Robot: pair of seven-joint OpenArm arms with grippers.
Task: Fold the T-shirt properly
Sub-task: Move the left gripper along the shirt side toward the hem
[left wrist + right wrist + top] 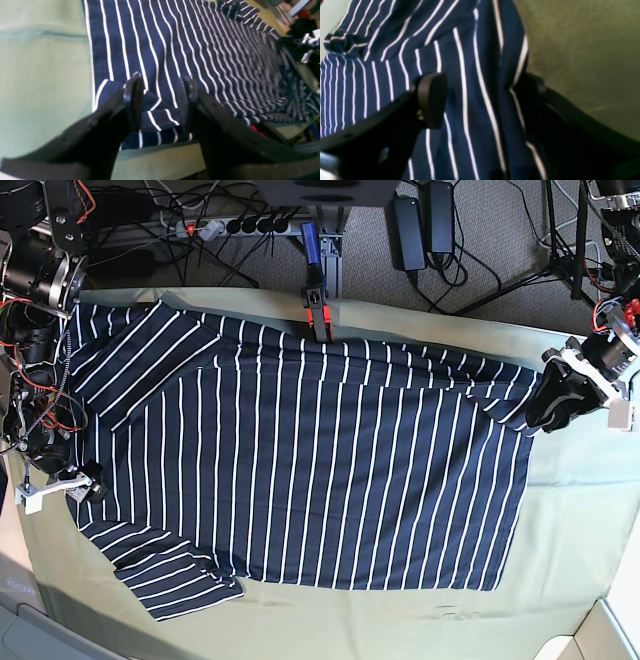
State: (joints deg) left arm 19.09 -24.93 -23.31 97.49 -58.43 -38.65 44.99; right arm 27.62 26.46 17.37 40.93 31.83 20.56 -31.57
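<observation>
Closest to the lens in the left wrist view, the left gripper (160, 100) fills the bottom of the frame, its two black fingers (133, 100) standing apart with a folded corner of the T-shirt (175, 50) between them. The fabric shows in the gap, but the pads do not look pressed onto it, so this is not a grip; the gripper is still above the cloth. Beyond the fingertips the navy cloth with its thin white stripes runs away toward the upper right of the frame, and the pale green table cover (42, 87) fills the left side.

In the right wrist view, the right gripper (482, 100) is spread wide. One rounded black pad (431, 100) sits at centre left, the other finger is a dark shape at centre right, and a ridge of the striped T-shirt (470, 75) rises between them. The fabric touches or hides the right-hand finger; the jaws are not closed on it. Olive-green cover (582, 62) shows at upper right.

Only the base view gives the whole layout. The T-shirt (300, 460) lies spread flat across the green table cover (570, 520), one sleeve at lower left and another at upper left. The left gripper (555, 405) sits at the shirt's right edge, the right gripper (85, 480) at its left edge. Cables and a power strip (235, 225) lie on the floor along the top of the frame.
</observation>
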